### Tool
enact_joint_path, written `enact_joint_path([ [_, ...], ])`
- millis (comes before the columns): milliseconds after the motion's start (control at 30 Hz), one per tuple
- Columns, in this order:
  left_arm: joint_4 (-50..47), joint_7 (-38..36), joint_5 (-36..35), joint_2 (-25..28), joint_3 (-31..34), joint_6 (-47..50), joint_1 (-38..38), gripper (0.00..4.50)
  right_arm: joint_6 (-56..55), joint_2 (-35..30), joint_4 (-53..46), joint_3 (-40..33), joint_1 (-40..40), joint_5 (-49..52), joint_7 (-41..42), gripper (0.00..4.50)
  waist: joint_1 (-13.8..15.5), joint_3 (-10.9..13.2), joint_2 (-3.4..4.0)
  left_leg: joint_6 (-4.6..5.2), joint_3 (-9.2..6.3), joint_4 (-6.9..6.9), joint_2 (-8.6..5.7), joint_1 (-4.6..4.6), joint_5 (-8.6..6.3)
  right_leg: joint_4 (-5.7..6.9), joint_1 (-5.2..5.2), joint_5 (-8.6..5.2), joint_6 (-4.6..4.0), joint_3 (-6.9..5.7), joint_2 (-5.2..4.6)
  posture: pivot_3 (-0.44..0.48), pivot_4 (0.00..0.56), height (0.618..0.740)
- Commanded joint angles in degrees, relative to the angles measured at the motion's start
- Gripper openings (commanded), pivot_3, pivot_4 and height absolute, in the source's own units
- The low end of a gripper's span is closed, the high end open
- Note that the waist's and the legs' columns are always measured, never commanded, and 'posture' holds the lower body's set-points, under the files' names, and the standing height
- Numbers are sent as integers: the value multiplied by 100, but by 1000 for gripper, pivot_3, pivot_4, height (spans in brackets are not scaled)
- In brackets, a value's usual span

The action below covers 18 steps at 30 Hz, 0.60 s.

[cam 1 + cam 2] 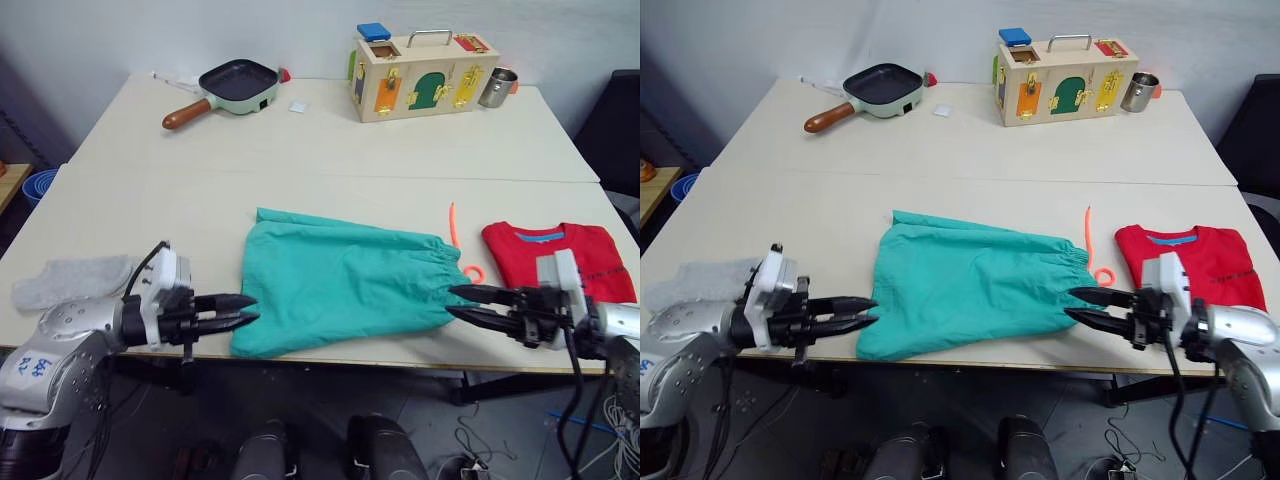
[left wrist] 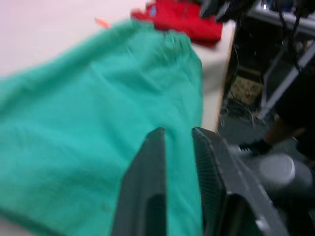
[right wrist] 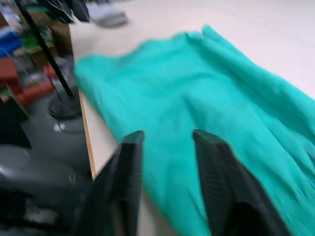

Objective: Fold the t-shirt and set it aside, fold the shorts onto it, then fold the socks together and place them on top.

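Soft teal shorts (image 1: 340,285) lie flat and slightly rumpled mid-counter (image 1: 300,170), gathered waistband toward the folded red t-shirt (image 1: 560,255), orange drawstring (image 1: 458,240) trailing between them. Grey knit socks (image 1: 70,280) lie at the counter's left edge. Both arms reach in level at the near edge: the left claw (image 1: 240,310) narrowly parted, the right claw (image 1: 462,302) wider, neither holding anything. A frying pan (image 1: 230,85) and wooden latch box (image 1: 420,75) sit far back.

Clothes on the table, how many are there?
3 that can be told apart: the folded red t-shirt at the robot's right, the teal shorts spread in the middle, and grey socks at the left, heaped together, so their number is unclear.
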Motion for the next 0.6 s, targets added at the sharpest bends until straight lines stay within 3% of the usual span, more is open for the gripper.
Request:
enact_joint_path([
  [33, 377, 525, 852, -346, -715, -549, -413, 0, -373, 716, -173, 792, -328, -1124, -854, 43, 12, -6, -3, 0, 0, -1, -2, -1, 0, 1, -1, 0, 0, 0, 0, 0, 150, 740],
  [167, 842, 850, 1721, -747, -1506, -1101, -693, 0, -801, 1713, 2, 1436, -552, -2224, -1813, 43, 29, -6, -3, 12, 11, -4, -2, -13, 12, 7, -20, -1, -1, 1, 17, 0, 150, 740],
  [300, 1877, 1588, 2593, -1509, -2129, -1616, -940, 0, -1269, 2488, 519, 1796, -635, -3420, -3024, 43, 86, -7, -4, 20, 30, 4, -1, -38, 21, 14, -53, -1, -1, 10, 23, 0, 150, 740],
  [433, 2310, 1923, 2951, -1727, -2265, -1576, -883, 0, -1174, 2688, 911, 1614, -762, -3977, -3793, 43, 95, -9, -8, 27, 41, 9, -2, -50, 24, 18, -69, 1, 1, 22, 22, 0, 150, 740],
  [600, 2467, 2156, 3088, -1662, -2154, -1515, -669, 0, -1523, 2480, 1404, 1218, -826, -3958, -3874, 43, 80, -11, -8, 25, 44, 6, 3, -20, 28, 26, -50, 0, 1, 31, 21, 0, 150, 740],
])
